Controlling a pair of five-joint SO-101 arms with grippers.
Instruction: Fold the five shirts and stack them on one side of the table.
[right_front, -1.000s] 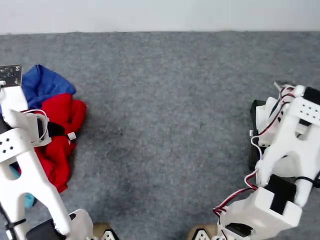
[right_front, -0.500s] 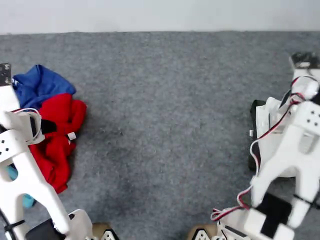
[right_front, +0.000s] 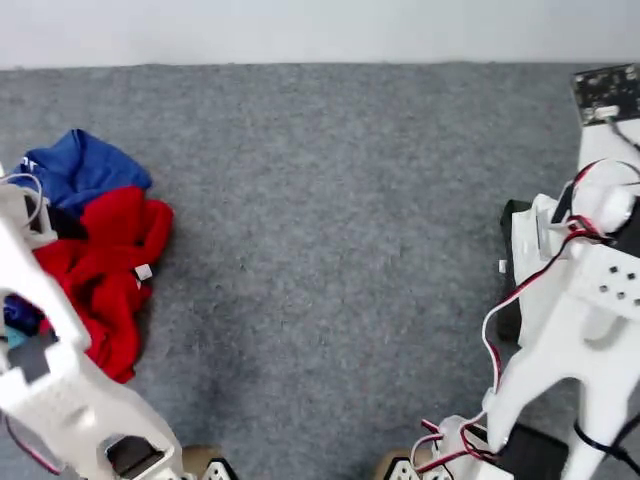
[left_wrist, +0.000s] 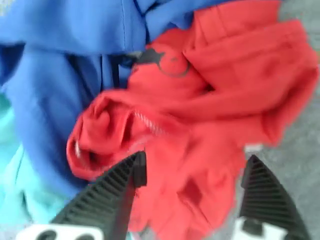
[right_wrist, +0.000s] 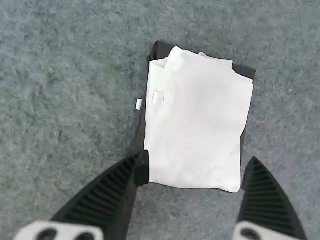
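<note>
Well, the red shirt (right_front: 105, 275) lies crumpled at the left edge of the grey worktop (right_front: 330, 200), overlapping a bunched blue shirt (right_front: 85, 170). A turquoise shirt (left_wrist: 12, 170) peeks out beside them, mostly hidden. Over on the right a folded white shirt (right_wrist: 197, 120) sits on a folded dark shirt (right_wrist: 161, 50), of which just a rim shows. From above, the right arm (right_front: 590, 300) covers much of that stack. The left gripper (left_wrist: 195, 170) hangs over the red heap, fingers spread, holding nothing. The right gripper (right_wrist: 195, 167) hovers above the white shirt, fingers likewise apart and empty.
</note>
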